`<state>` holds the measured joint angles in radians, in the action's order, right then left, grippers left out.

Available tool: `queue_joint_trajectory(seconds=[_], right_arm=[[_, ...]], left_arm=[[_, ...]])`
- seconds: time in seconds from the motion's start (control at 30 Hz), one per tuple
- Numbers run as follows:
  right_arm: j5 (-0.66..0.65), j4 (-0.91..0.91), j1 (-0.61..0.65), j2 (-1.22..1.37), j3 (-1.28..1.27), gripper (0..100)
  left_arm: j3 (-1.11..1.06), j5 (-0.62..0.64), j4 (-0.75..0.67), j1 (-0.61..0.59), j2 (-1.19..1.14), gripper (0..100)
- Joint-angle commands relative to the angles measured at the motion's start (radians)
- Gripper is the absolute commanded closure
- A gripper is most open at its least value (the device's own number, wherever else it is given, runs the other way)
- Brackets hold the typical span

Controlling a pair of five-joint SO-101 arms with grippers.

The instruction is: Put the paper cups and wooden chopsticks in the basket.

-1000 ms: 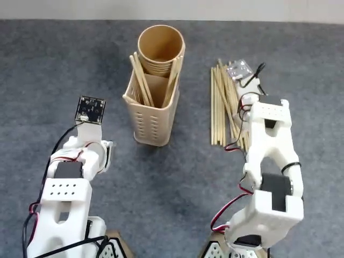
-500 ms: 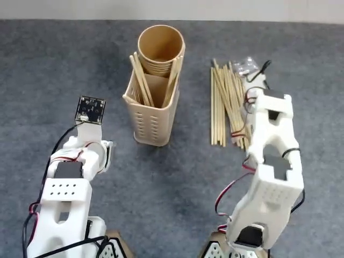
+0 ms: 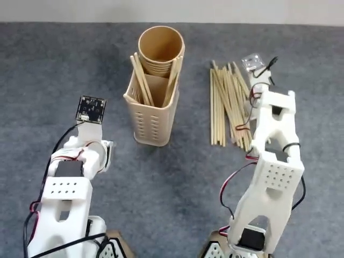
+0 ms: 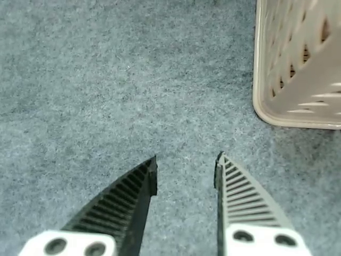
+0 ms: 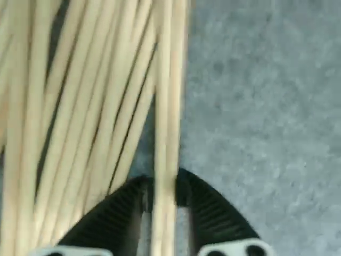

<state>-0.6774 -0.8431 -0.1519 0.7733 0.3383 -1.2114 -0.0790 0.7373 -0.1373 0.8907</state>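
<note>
Firstly, at the near edge of the high view we record the left arm [image 3: 67, 185] standing on the grey, felt-like counter [image 3: 43, 59], to the near left of the basket [image 3: 153, 115]. The left end effector [image 4: 186, 169] is open: its two ribbed jaws stand apart with bare counter between them and hold nothing. In the left wrist view a lower corner of the basket lies just beyond the tips and to one side, not touching them.

On the other side, the right arm [image 3: 274, 161] stretches away from the near edge. It lies alongside the loose chopsticks [image 3: 226, 105] and covers the right-hand edge of that pile. The right end effector [image 5: 161, 186] is closed on the loose chopsticks: the jaws sit tight on either side of what look like two sticks at the pile's edge. The remaining sticks fan out beside them on the counter. We cannot tell whether the gripped sticks are raised off the counter.

Farther back, the basket stands upright between the two arms, near the loose pile but apart from it. Stowed chopsticks [image 3: 141, 80] lean against both sides of its nearer part. At its far end a nested stack of paper cups [image 3: 160, 51] stands upright, rising above the rim with the top cup's mouth open.
</note>
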Motion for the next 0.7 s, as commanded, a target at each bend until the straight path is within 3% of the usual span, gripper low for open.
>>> queue_joint_trajectory(seconds=[0.0,0.1,0.23,0.5,0.67], right_arm=[[0.002,-0.153,-0.005,-0.091,0.090,99.4],[0.104,-0.331,0.016,-0.249,0.180,99.4],[0.302,-0.397,0.050,-0.504,0.272,99.4],[0.623,-0.390,0.275,-0.900,0.274,99.4],[0.816,-0.271,0.437,-1.015,0.234,99.4]], left_arm=[[0.004,0.003,-0.017,0.013,0.019,80],[0.004,0.005,-0.017,0.013,0.019,80],[0.004,0.005,-0.017,0.013,0.019,80],[0.004,0.003,-0.017,0.013,0.019,80],[0.004,0.003,-0.017,0.013,0.019,80]])
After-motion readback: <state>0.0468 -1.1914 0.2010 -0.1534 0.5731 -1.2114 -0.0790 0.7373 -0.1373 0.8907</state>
